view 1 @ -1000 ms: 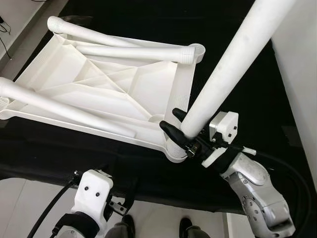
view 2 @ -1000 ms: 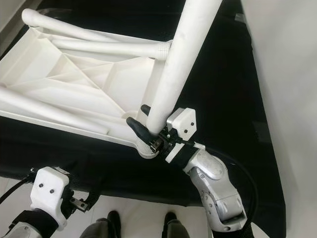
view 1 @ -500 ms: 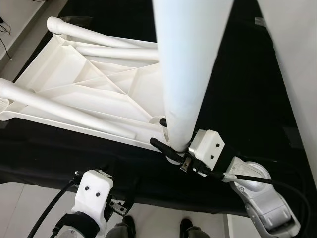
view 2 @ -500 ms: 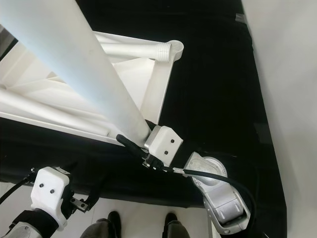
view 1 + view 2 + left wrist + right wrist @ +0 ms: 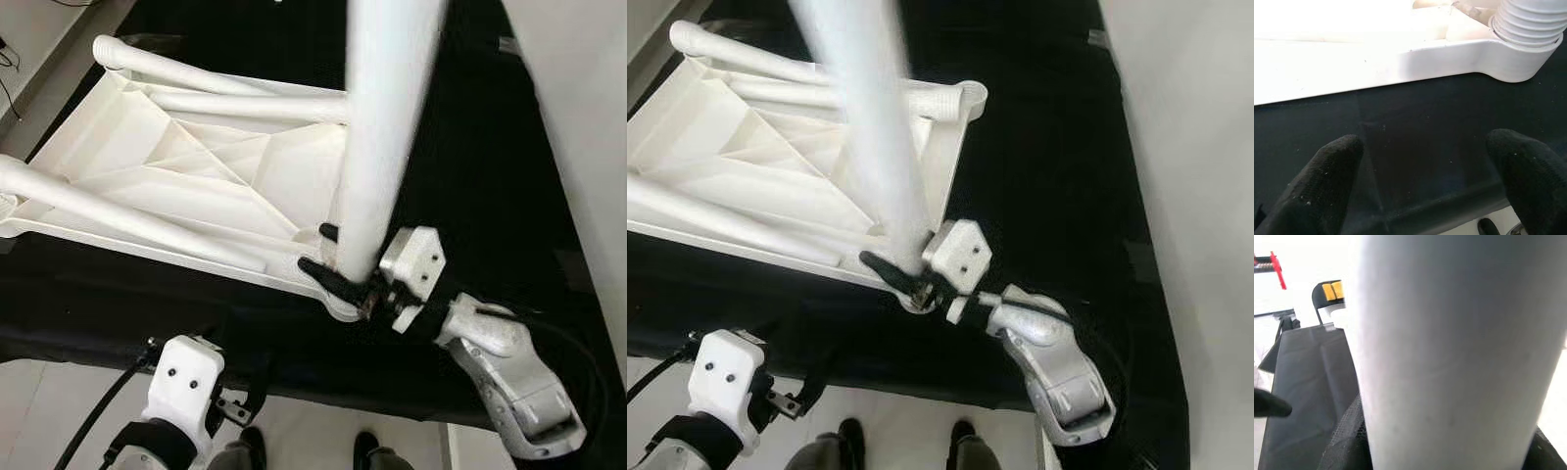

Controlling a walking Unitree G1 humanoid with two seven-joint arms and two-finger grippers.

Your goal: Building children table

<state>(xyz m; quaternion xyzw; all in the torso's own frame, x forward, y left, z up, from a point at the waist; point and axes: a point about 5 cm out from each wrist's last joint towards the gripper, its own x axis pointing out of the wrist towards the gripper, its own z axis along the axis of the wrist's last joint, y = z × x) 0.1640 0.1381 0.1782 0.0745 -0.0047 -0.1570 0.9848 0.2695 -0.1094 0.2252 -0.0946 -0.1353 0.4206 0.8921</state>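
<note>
The white plastic tabletop [image 5: 196,176], ribbed underneath, is laid upside down on a black cloth [image 5: 470,147] at centre left of the frame. Three smooth round legs seem to lie loose on it (a judgement). The fourth leg [image 5: 382,137] is held upright at the lower-centre corner socket [image 5: 338,299], clamped in the right gripper [image 5: 338,269]. The left gripper [image 5: 1425,186] is held open, empty, beside a threaded socket [image 5: 1528,22].
</note>
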